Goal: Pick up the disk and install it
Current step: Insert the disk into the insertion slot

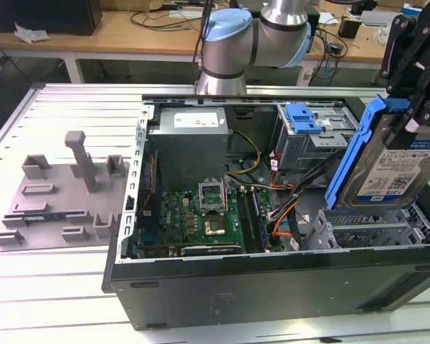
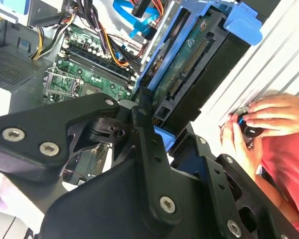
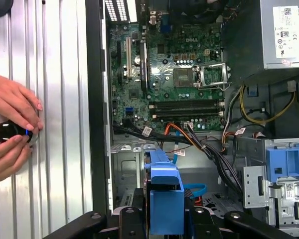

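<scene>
pincer pinching disk on edge above drive bay, exterior view's right; best keep it square, clear of cables.

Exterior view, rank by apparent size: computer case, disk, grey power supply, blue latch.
1. Computer case, clearly the largest.
2. Disk and power supply look close; the disk is nearer the camera, so I won't rank them.
3. Blue latch, the smallest.

Silver-grey cylindrical metal arm with pale blue rounded joint caps; matt black gripper of angular link bars; silver socket-head screws at pivots.
</scene>
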`<state>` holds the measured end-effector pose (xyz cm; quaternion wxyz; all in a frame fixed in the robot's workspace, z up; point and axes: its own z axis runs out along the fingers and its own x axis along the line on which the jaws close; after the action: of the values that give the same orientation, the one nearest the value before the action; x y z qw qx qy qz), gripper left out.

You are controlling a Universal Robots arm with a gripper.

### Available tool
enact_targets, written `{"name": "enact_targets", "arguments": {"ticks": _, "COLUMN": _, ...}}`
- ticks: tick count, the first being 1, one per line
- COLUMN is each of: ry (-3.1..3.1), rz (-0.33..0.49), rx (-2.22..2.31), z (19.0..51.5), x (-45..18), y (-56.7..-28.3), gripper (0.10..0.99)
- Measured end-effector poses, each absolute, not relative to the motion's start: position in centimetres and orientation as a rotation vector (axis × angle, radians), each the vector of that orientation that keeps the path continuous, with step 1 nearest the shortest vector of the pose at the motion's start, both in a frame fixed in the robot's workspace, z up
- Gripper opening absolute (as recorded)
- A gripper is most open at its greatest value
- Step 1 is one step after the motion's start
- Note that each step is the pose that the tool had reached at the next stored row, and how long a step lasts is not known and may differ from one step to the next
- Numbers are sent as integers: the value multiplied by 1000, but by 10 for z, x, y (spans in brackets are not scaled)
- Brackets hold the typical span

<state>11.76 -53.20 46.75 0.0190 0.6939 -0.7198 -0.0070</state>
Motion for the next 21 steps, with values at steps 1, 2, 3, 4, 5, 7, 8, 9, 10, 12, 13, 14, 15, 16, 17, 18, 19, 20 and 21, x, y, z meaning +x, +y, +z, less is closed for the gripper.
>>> {"name": "enact_targets", "arguments": {"ticks": 1, "ry": -2233, "rz": -22, "rx": 2154, "z": 467, "x": 118, "y": -532, "gripper": 369}}
{"name": "enact_targets", "arguments": {"ticks": 2, "ry": -2229, "rz": -23, "rx": 2157, "z": 467, "x": 120, "y": -532, "gripper": 369}}
{"name": "enact_targets", "arguments": {"ticks": 3, "ry": -2222, "rz": -28, "rx": 2160, "z": 467, "x": 121, "y": -532, "gripper": 369}}
{"name": "enact_targets", "arguments": {"ticks": 4, "ry": -2218, "rz": -32, "rx": 2161, "z": 467, "x": 121, "y": -532, "gripper": 369}}
{"name": "enact_targets", "arguments": {"ticks": 5, "ry": -2214, "rz": -35, "rx": 2161, "z": 466, "x": 122, "y": -532, "gripper": 369}}
{"name": "enact_targets", "arguments": {"ticks": 7, "ry": -2206, "rz": -40, "rx": 2164, "z": 466, "x": 123, "y": -532, "gripper": 369}}
{"name": "enact_targets", "arguments": {"ticks": 8, "ry": -2202, "rz": -42, "rx": 2166, "z": 465, "x": 124, "y": -532, "gripper": 369}}
{"name": "enact_targets", "arguments": {"ticks": 9, "ry": -2198, "rz": -43, "rx": 2170, "z": 465, "x": 125, "y": -532, "gripper": 369}}
{"name": "enact_targets", "arguments": {"ticks": 10, "ry": -2193, "rz": -43, "rx": 2174, "z": 465, "x": 126, "y": -532, "gripper": 369}}
{"name": "enact_targets", "arguments": {"ticks": 12, "ry": -2179, "rz": -43, "rx": 2187, "z": 465, "x": 127, "y": -532, "gripper": 369}}
{"name": "enact_targets", "arguments": {"ticks": 13, "ry": -2177, "rz": -43, "rx": 2189, "z": 464, "x": 127, "y": -532, "gripper": 369}}
{"name": "enact_targets", "arguments": {"ticks": 14, "ry": -2176, "rz": -43, "rx": 2190, "z": 464, "x": 127, "y": -532, "gripper": 369}}
{"name": "enact_targets", "arguments": {"ticks": 15, "ry": -2176, "rz": -43, "rx": 2189, "z": 464, "x": 127, "y": -532, "gripper": 369}}
{"name": "enact_targets", "arguments": {"ticks": 16, "ry": -2176, "rz": -43, "rx": 2190, "z": 464, "x": 127, "y": -532, "gripper": 369}}
{"name": "enact_targets", "arguments": {"ticks": 17, "ry": -2176, "rz": -44, "rx": 2190, "z": 464, "x": 127, "y": -532, "gripper": 369}}
{"name": "enact_targets", "arguments": {"ticks": 18, "ry": -2176, "rz": -44, "rx": 2189, "z": 464, "x": 127, "y": -532, "gripper": 369}}
{"name": "enact_targets", "arguments": {"ticks": 19, "ry": -2176, "rz": -44, "rx": 2189, "z": 464, "x": 127, "y": -532, "gripper": 369}}
{"name": "enact_targets", "arguments": {"ticks": 20, "ry": -2176, "rz": -44, "rx": 2189, "z": 464, "x": 127, "y": -532, "gripper": 369}}
{"name": "enact_targets", "arguments": {"ticks": 21, "ry": -2176, "rz": -44, "rx": 2190, "z": 464, "x": 127, "y": -532, "gripper": 369}}
